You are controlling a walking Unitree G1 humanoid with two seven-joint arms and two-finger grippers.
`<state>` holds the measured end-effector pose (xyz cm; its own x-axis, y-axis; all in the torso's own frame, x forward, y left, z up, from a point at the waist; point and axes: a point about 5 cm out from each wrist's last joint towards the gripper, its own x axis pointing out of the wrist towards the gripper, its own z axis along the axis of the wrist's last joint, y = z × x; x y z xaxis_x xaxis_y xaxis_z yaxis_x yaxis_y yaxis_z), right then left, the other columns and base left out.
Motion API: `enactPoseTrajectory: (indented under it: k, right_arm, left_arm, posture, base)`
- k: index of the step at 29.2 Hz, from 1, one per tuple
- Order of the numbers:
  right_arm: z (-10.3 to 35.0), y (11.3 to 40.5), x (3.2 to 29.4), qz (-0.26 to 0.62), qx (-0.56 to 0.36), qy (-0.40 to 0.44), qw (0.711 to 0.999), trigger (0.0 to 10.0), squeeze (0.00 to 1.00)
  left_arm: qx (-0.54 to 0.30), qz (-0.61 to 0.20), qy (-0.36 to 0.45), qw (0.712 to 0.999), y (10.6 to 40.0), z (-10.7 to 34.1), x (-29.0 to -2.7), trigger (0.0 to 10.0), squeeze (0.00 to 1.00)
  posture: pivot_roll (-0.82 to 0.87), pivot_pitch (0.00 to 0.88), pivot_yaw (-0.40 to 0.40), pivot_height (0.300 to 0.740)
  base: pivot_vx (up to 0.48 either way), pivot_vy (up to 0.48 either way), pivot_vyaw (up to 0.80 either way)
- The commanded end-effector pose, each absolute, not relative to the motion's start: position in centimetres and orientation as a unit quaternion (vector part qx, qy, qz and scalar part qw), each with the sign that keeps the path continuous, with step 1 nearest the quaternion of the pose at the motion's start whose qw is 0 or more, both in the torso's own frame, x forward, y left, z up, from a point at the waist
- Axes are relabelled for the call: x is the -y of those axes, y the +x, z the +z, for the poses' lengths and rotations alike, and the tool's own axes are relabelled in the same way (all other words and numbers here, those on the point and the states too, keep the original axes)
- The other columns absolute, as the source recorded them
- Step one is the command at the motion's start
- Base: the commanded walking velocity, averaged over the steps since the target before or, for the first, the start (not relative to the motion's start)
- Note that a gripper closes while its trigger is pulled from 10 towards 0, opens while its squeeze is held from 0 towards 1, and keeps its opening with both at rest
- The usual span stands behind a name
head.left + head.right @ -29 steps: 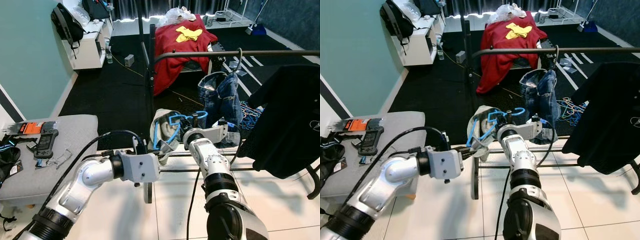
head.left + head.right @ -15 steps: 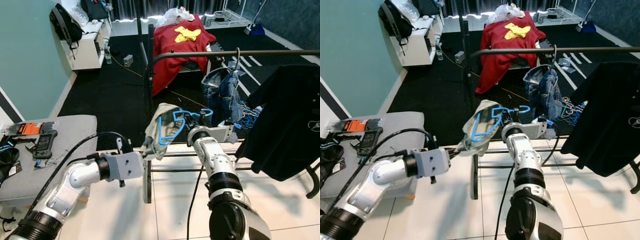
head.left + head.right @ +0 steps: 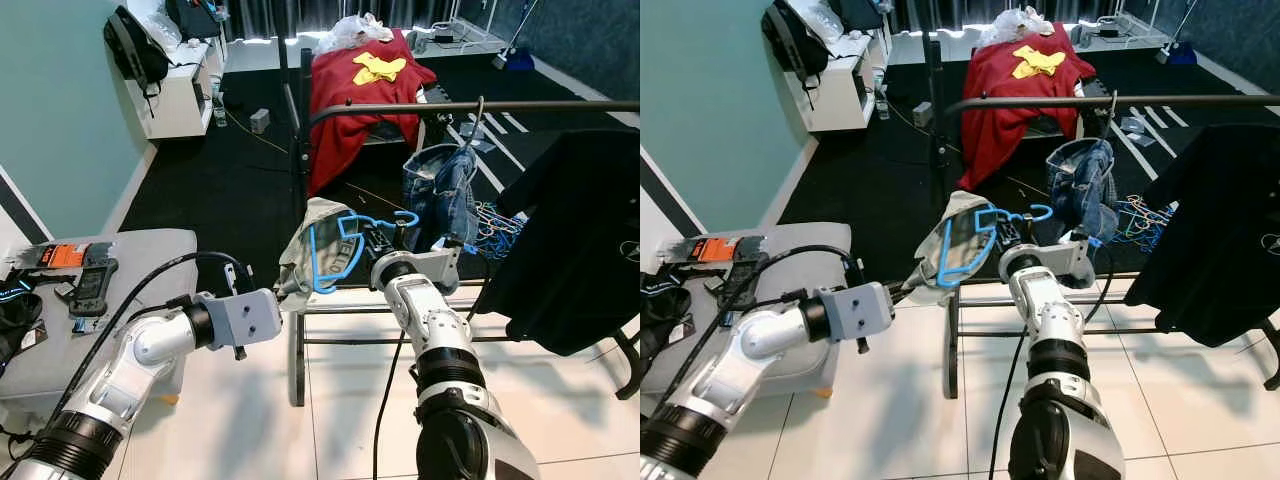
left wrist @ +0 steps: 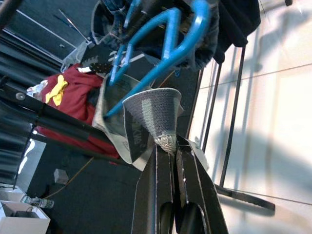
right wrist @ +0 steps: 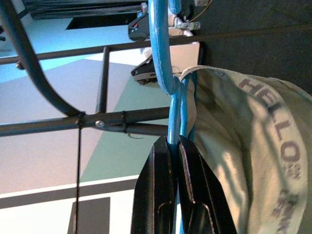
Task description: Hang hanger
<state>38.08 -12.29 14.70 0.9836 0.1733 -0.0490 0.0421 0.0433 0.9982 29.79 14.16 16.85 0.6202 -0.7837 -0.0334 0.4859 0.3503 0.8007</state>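
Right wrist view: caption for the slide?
Right gripper clamps the blue hanger carrying a pale green garment, beside the black rack bars.

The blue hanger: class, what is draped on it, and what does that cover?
A pale grey-green garment hangs over the blue hanger, held by the right gripper; the left gripper pinches its hem. The hanger's far shoulder is covered.

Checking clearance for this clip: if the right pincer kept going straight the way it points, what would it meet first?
Likely the black rack rail. The right pincer, shut on the blue hanger, points nearly level ahead toward the rack's bars; depth is unclear, so it may pass beside them.
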Motion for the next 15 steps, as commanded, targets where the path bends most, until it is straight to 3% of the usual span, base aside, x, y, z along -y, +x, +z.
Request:
enactPoseTrajectory:
  k: [1,15]
  right_arm:
    - [14.0,37.8,12.0,0.040,-0.086,0.688,0.719,10.0,0.00]
    - [13.4,37.8,12.8,0.010,-0.081,0.699,0.710,10.0,0.00]
  left_arm:
    - [0.197,-0.385,0.413,0.801,29.8,17.6,-14.8,10.0,0.00]
    - [0.236,-0.424,0.412,0.772,28.1,18.0,-14.0,10.0,0.00]
  posture:
    - [-0.03,0.064,0.032,0.740]
    - [-0.02,0.066,0.036,0.740]
  base:
    - [0.000,0.000,0.00]
    - [0.000,0.000,0.00]
